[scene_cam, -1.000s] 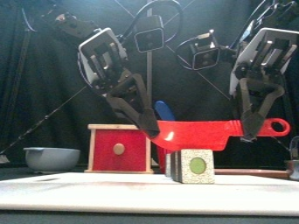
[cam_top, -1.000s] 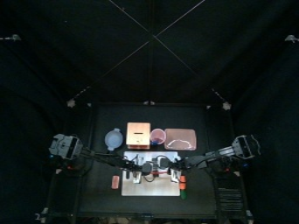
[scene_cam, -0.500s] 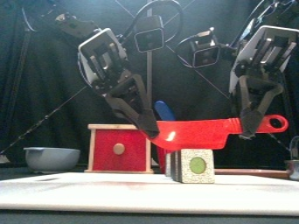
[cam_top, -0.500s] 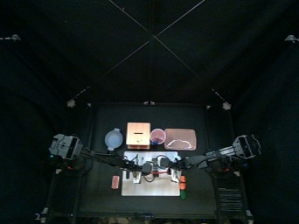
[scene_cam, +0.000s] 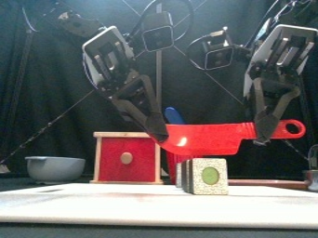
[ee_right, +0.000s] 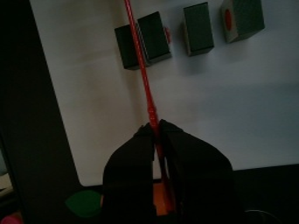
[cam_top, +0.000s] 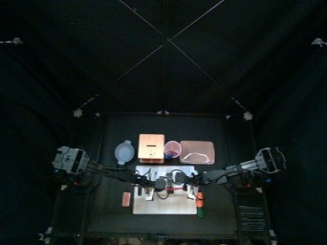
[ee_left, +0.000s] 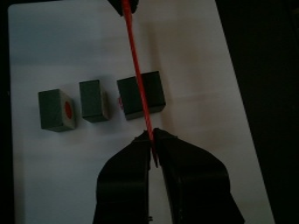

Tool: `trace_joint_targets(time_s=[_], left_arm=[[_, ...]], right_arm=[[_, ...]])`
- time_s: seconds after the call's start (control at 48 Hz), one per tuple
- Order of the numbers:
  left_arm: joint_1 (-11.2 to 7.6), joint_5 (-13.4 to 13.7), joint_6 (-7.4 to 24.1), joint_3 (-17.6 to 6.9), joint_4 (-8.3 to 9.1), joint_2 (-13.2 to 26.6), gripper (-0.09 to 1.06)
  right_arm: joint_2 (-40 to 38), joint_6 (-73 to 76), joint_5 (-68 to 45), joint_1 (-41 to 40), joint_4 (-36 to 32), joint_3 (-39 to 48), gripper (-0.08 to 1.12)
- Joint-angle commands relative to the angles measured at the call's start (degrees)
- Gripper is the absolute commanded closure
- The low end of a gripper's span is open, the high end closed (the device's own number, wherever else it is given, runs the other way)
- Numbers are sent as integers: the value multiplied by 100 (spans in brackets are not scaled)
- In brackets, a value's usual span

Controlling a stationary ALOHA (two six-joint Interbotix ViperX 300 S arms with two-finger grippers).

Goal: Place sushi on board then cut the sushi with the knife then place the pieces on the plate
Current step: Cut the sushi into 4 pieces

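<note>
Both grippers hold a red toy knife (scene_cam: 211, 138) level in the air above the white cutting board (scene_cam: 74, 206). My left gripper (scene_cam: 159, 138) is shut on the blade's tip and my right gripper (scene_cam: 263, 130) is shut on the handle end. Under the blade stand the dark green sushi pieces (scene_cam: 205, 175). In the left wrist view three separate pieces (ee_left: 91, 101) sit in a row on the board (ee_left: 47, 44), with the knife (ee_left: 135, 61) edge-on over the end one. The right wrist view shows the same pieces (ee_right: 195, 26) and the knife (ee_right: 142, 70).
Behind the board are the blue-grey bowl (scene_cam: 55, 167), the wooden box with a red drawer front (scene_cam: 129, 158), a blue knife (scene_cam: 174, 115) and the pink tray (cam_top: 198, 150). Small orange and green toy foods (cam_top: 201, 201) lie beside the board's right edge.
The knife has risen slightly above the sushi pieces, still held by both grippers. The pieces have not moved.
</note>
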Motion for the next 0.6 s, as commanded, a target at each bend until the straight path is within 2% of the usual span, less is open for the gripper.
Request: trace_joint_targets(time_s=[0.021, 0.604], left_arm=[[-70, -44, 9, -114, 18, -158, 49], [-70, -44, -9, -97, -9, -18, 49]], right_arm=[[-167, 26, -18, -97, -18, -97, 67], [-44, 26, -18, -105, -18, -70, 67]])
